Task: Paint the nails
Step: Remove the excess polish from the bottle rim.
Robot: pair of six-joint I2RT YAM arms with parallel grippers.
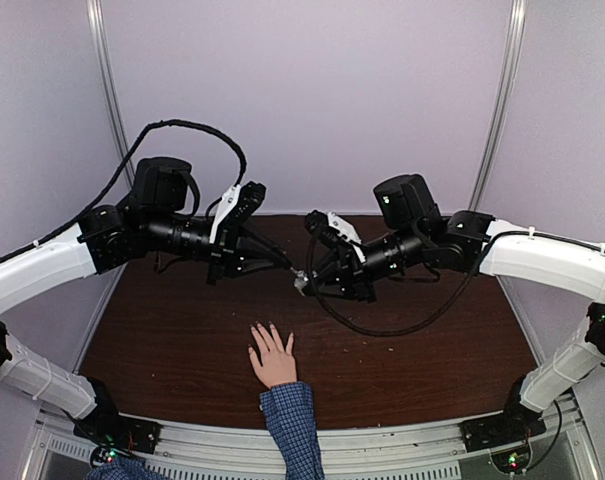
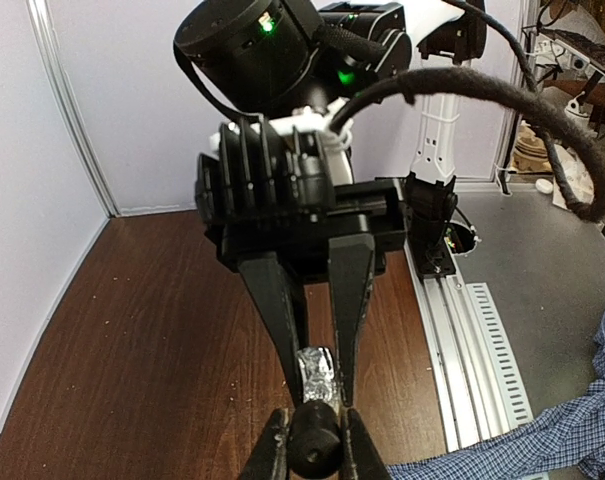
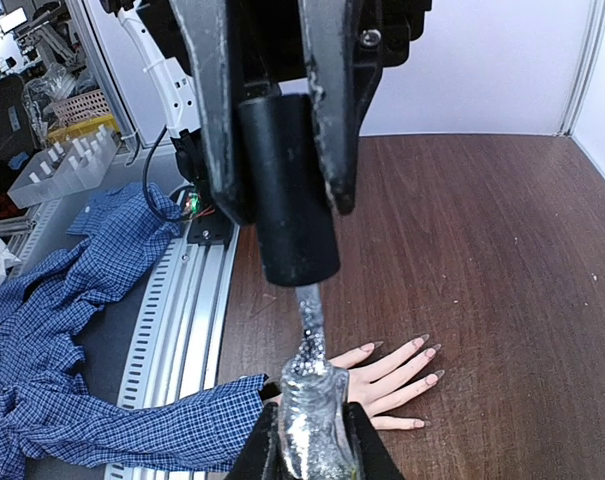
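The left end effector (image 3: 282, 198) was pressed together on a black cylindrical cap (image 3: 294, 245), gripping it by its sides with its lower end pointing down. From the cap a thin brush stem (image 3: 310, 312), coated in silver glitter, ran down into the neck of a small glass bottle of glitter polish (image 3: 307, 405). The right end effector (image 3: 312, 445) pinched the bottle from both sides.

The two met fingertip to fingertip in mid-air, well above the dark brown wooden surface (image 3: 502, 250). One arm steadied the bottle while the other handled the cap, which looked like a way to load the brush without tipping the polish. I judged the step to be dipping or drawing out the brush, not yet painting.

Below them, toward the near edge, a light-skinned human hand (image 3: 387, 385) lay palm down on the surface, its blue checked sleeve (image 3: 182, 418) reaching back toward the metal rail (image 3: 182, 290). The nails (image 3: 420, 340) sat at the tips of the spread fingers, facing up and well apart from the brush. The spread presumably kept each one separate and reachable from above. The nails already looked coated in a greyish polish. The next move would call for the left arm to bring the loaded brush down gently onto a single nail.
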